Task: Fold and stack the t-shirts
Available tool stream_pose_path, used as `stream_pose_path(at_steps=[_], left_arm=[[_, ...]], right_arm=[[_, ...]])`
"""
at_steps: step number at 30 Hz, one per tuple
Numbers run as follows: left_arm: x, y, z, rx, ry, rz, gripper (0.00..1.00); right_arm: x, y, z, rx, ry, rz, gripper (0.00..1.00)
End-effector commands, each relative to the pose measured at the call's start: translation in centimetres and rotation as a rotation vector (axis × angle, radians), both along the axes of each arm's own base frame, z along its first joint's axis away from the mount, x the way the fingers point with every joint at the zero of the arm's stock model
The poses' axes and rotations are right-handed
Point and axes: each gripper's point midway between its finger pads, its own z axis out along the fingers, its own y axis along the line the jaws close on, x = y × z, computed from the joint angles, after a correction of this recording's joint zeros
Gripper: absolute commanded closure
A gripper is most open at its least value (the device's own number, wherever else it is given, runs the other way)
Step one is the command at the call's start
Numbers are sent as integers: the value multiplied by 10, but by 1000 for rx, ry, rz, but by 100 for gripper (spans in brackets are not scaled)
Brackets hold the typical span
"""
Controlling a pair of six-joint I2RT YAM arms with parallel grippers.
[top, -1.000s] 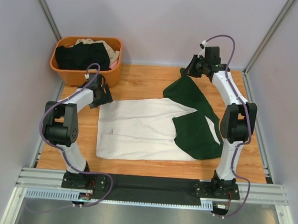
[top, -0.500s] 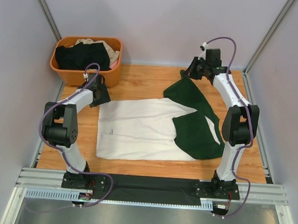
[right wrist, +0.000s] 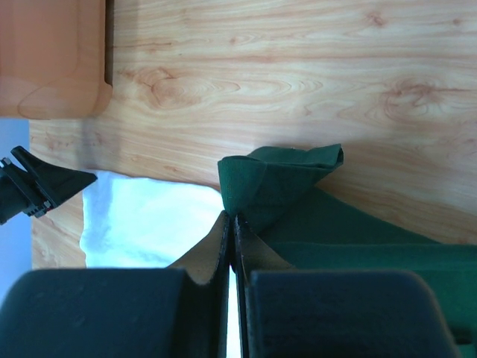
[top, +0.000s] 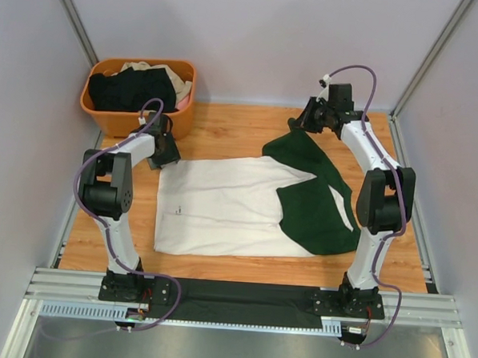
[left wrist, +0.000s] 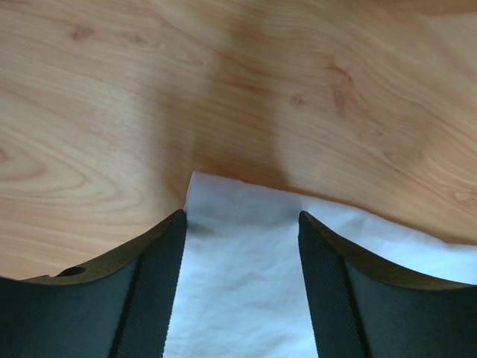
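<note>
The white t-shirt (top: 221,206) with dark green sleeves (top: 318,207) lies flat on the wooden table, printed side hidden. My right gripper (top: 305,120) is shut on the tip of the far green sleeve (right wrist: 283,186), jaws pressed together (right wrist: 232,221), and holds it well above the table. My left gripper (top: 166,153) is open over the shirt's far left corner. In the left wrist view (left wrist: 240,216) the white cloth (left wrist: 246,283) lies between the two fingers (left wrist: 149,298).
An orange basket (top: 126,121) at the back left holds a black shirt (top: 135,87) and a beige one (top: 176,81). Its corner shows in the right wrist view (right wrist: 52,60). Grey walls enclose the table; a metal rail runs along the near edge.
My left arm's elbow has swung up and right while its gripper stayed at the shirt's far left corner. My right gripper has shifted slightly with the sleeve tip.
</note>
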Motion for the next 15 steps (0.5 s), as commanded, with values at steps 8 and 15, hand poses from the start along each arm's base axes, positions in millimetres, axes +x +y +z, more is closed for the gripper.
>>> stream_pose_path(at_steps=[8, 15], left_arm=[[-12, -3, -11, -38, 89, 56, 49], [-7, -10, -2, -58, 70, 20, 86]], right_arm=[[-14, 1, 22, 29, -60, 14, 100], [-20, 2, 29, 34, -77, 32, 100]])
